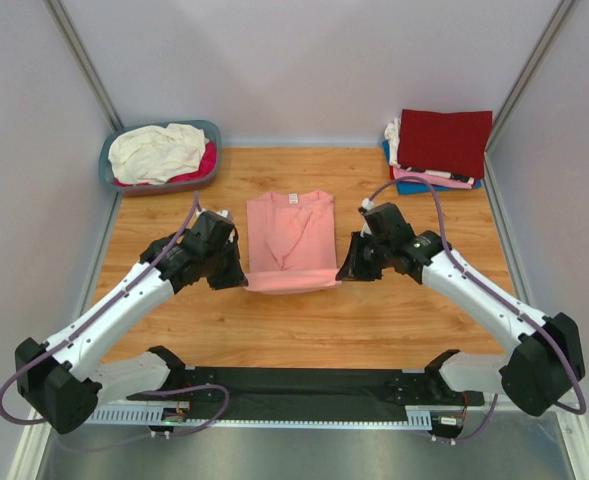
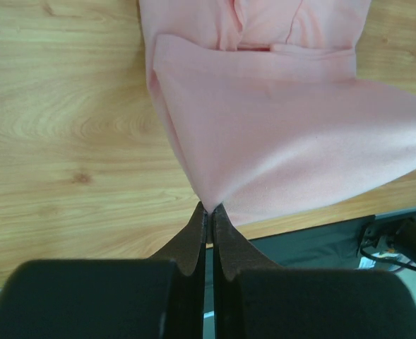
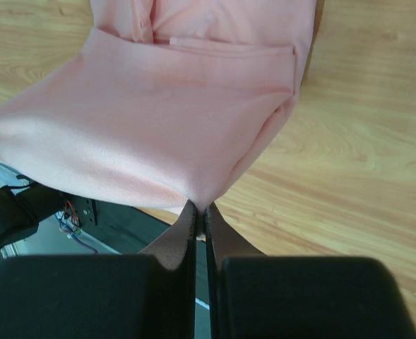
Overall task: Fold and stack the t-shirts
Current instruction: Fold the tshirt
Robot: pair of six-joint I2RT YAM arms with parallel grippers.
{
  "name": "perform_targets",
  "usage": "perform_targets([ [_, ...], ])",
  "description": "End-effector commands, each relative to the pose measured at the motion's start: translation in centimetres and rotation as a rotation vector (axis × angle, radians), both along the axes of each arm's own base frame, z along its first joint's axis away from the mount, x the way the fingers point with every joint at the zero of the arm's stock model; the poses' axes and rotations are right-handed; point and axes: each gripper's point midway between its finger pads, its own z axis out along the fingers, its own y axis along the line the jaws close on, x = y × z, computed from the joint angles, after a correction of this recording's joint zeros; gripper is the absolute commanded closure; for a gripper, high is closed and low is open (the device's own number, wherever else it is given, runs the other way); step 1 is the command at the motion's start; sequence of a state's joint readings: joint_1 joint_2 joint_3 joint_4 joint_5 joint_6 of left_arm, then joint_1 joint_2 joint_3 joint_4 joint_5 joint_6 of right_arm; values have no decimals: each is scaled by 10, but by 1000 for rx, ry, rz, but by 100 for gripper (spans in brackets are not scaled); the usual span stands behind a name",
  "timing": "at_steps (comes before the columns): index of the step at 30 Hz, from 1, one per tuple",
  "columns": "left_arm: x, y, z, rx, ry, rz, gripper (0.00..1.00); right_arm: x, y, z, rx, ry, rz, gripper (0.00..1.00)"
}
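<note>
A salmon-pink t-shirt (image 1: 292, 238) lies in the middle of the wooden table, sleeves folded in, its near hem lifted off the wood. My left gripper (image 1: 242, 274) is shut on the hem's left corner (image 2: 211, 201). My right gripper (image 1: 341, 268) is shut on the hem's right corner (image 3: 202, 201). The cloth (image 2: 292, 134) stretches taut between the two grips, and in the right wrist view the same cloth (image 3: 151, 120) sags over the folded body. A stack of folded t-shirts (image 1: 442, 148), dark red on top with pink and blue below, sits at the back right.
A blue-grey basket (image 1: 111, 160) at the back left holds crumpled cream-white (image 1: 157, 150) and magenta (image 1: 206, 162) tees. Grey walls close in the table on three sides. A black mounting plate (image 1: 304, 385) runs along the near edge between the arm bases.
</note>
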State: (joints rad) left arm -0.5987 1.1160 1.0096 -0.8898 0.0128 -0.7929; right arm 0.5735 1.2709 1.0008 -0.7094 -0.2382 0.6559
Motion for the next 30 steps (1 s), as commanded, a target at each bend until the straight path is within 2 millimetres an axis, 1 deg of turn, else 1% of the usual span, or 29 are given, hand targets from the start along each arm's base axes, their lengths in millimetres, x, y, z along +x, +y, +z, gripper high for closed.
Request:
perform_targets([
  [1,22,9,13,52,-21,-28,100,27,-7,9,-61,-45,6,100],
  [2,27,8,15,50,-19,-40,100,38,-6,21,-50,-71,-1,100],
  [3,35,11,16,50,-16,-33,100,44,-5,23,-54,-73,-1,99],
  [4,46,7,17,52,-7,-48,100,53,-7,17,-70,-59,-5,100],
  [5,53,7,18,50,-2,-52,100,66,-3,29,-54,-80,-5,100],
  [6,72,7,19,47,8,-38,100,74,-2,31,-54,-81,-6,100],
  [7,81,6,18,47,16,-51,100,88,-4,18,-77,-52,-13,100],
  [8,91,5,18,37,28,-52,100,107,1,36,-54,-89,-19,100],
  [9,114,2,37,6,-12,-49,100,121,1,38,-51,-89,-27,99],
  [10,133,6,17,18,66,-50,100,143,-4,39,-50,-94,-54,100],
  [11,150,8,15,27,77,-44,100,161,-5,12,-79,-19,-70,100],
  [12,191,5,12,37,73,-30,100,200,4,41,-33,-92,-83,99],
  [13,207,15,6,48,110,-26,100,226,0,43,-16,-102,-103,98],
  [14,226,13,2,35,126,-33,81,254,5,-18,-55,-14,-83,57],
  [15,275,1,0,-6,82,-49,70,293,1,41,-61,-136,-127,32],
  [16,278,0,-5,-16,132,-54,58,308,-8,38,-58,-127,-146,11],
  [17,292,6,-9,-28,130,-23,30,322,-3,33,-13,-127,-151,0],
  [18,300,8,-20,-61,155,6,24,328,3,8,47,-66,-140,0],
  [19,306,5,-25,-113,164,42,22,330,-4,0,76,-30,-146,0],
  [20,306,10,-32,-130,179,65,21,335,4,0,124,-66,-92,0],
  [21,302,10,-40,-138,163,65,21,329,3,51,149,-172,-79,0],
  [22,300,11,-40,-132,141,59,21,302,-3,-15,105,-20,-87,0],
  [23,296,12,-40,-118,125,54,20,317,-1,2,140,-160,-82,0],
  [24,289,16,-37,-97,120,58,20,307,-6,29,142,-225,-84,0],
  [25,287,19,-37,-77,116,56,20,301,-12,16,125,-206,-92,0],
  [26,285,21,-36,-67,115,54,20,298,-14,18,121,-201,-90,0],
  [28,280,24,-31,-45,111,52,21,291,-11,16,128,-180,-65,0],
  [30,274,25,-33,-34,111,51,21,284,-11,6,130,-146,-50,0],
])
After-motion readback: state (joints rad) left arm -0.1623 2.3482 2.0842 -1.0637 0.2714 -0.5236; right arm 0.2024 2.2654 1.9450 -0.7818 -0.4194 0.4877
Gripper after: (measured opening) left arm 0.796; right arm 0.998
